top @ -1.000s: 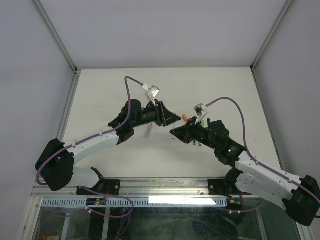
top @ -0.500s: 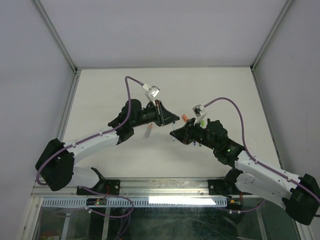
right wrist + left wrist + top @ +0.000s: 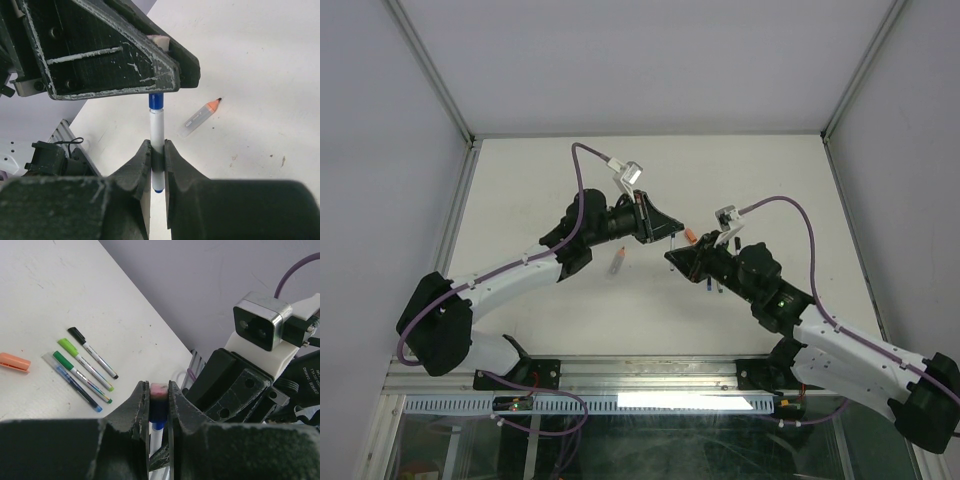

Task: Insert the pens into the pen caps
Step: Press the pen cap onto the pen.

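A pen [image 3: 157,125] meets its cap [image 3: 158,410].
Left claw [image 3: 158,387] pinches the blue cap; right claw [image 3: 157,145] pinches the white pen, its blue end touching the cap.

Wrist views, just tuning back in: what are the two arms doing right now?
The left gripper is clamped on a stubby dark blue pen cap. The right gripper holds a white-barrelled pen with a blue end, its blue end meeting that cap. An uncapped orange-tipped pen and a loose orange cap lie on the white table.
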You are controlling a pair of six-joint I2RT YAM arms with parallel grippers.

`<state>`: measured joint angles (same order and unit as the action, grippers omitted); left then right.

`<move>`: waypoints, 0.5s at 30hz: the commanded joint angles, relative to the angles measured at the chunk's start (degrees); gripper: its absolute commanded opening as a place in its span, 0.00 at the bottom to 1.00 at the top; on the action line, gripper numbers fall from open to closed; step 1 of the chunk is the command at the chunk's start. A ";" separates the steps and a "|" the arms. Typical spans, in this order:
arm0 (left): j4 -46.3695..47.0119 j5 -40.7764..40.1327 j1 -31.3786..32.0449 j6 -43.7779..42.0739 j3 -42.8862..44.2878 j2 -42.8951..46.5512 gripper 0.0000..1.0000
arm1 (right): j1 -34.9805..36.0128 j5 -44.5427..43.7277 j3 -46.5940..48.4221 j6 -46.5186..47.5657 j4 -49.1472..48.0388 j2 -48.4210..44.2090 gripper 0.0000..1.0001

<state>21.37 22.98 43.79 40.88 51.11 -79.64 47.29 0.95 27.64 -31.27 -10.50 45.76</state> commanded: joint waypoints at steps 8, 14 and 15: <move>-7.68 2.25 3.80 -3.07 0.04 0.76 0.00 | -0.99 -14.94 6.57 6.20 -9.74 1.85 0.00; -4.76 -0.20 7.54 0.88 -7.28 2.80 0.00 | -0.97 -19.15 6.20 9.80 -12.12 -1.42 0.00; -4.08 -0.91 8.48 1.49 -8.42 3.32 0.00 | -0.97 -19.92 5.89 10.30 -12.38 -2.27 0.00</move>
<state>22.79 15.20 46.24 38.30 48.58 -78.74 48.45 -4.08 29.36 -25.04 -8.64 47.68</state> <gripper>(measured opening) 0.124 0.128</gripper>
